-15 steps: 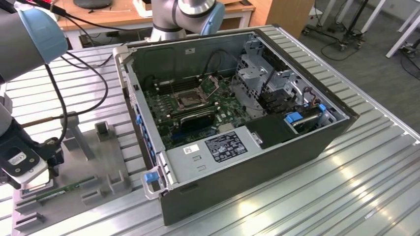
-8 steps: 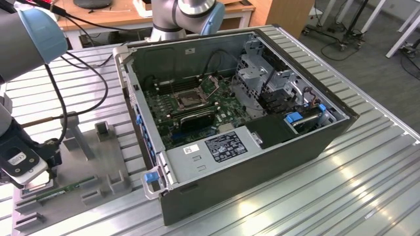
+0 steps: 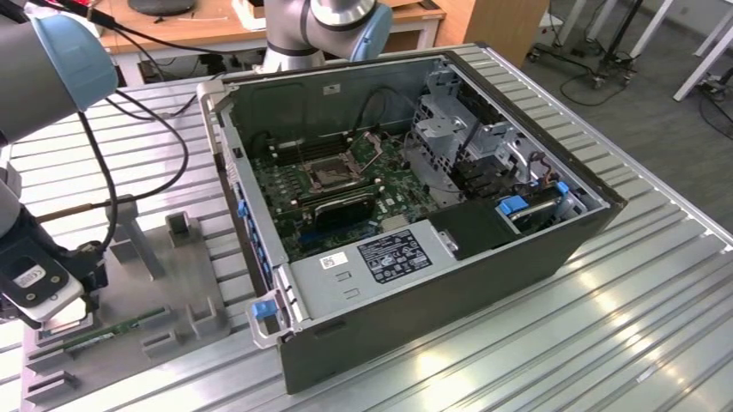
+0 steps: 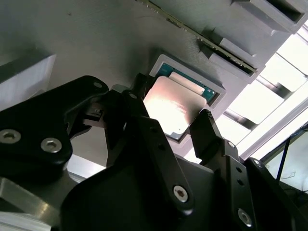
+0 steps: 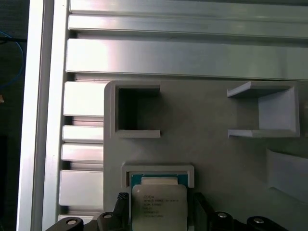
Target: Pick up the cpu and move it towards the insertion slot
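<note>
1. Where the two black fingers (image 4: 130,108) reach the chip, the gripper (image 4: 169,113) stands more than half open. One finger stands beside each of two opposite edges of the cpu (image 4: 168,102), with a gap between the fingers and its edges. I judge it closing around the chip but not yet clamped on it.
2. In both wrist views the cpu lies flat between the fingers, its silvery lid turned towards the cameras. It is in or just above a square grey pocket (image 5: 159,169), and I cannot tell whether its underside has left the pocket floor.
3. The chip is square, so it has no long axis to line up. What counts is that it is taken across its width and sits level.
4. In the exterior view the gripper is at the lower left of the frame, down over the grey tray (image 3: 172,283). The long green memory stick (image 3: 115,329) lies just beside it on the same tray.
5. From the jaws, the insertion slot (image 3: 329,172) lies up and to the right in the exterior view. It sits on the green motherboard (image 3: 396,206) inside the open computer case (image 3: 458,292).
6. Chip and slot are well apart, and the near wall of the case stands between them.
</note>
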Action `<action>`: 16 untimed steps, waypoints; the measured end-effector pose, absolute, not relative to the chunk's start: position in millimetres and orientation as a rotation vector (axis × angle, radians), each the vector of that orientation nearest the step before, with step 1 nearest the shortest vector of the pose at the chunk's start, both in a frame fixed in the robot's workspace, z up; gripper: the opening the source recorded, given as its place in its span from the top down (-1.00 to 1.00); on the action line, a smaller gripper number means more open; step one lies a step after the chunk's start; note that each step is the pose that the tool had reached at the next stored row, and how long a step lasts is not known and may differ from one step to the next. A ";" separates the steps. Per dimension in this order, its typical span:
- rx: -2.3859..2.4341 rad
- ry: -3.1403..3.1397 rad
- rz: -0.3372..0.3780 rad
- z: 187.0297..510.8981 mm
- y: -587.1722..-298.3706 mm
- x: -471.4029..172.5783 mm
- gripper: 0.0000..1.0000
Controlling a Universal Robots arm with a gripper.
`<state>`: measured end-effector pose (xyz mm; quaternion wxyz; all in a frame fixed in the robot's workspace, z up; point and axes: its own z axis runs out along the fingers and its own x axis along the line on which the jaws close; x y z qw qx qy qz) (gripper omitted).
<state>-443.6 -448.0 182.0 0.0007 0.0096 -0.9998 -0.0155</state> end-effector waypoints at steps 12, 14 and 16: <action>0.030 -3.140 -0.049 181.1 -447.2 -444.7 -0.27; 0.030 -3.140 -0.050 180.9 -446.6 -444.9 -0.27; 0.030 -3.140 -0.050 180.9 -446.6 -444.9 -0.27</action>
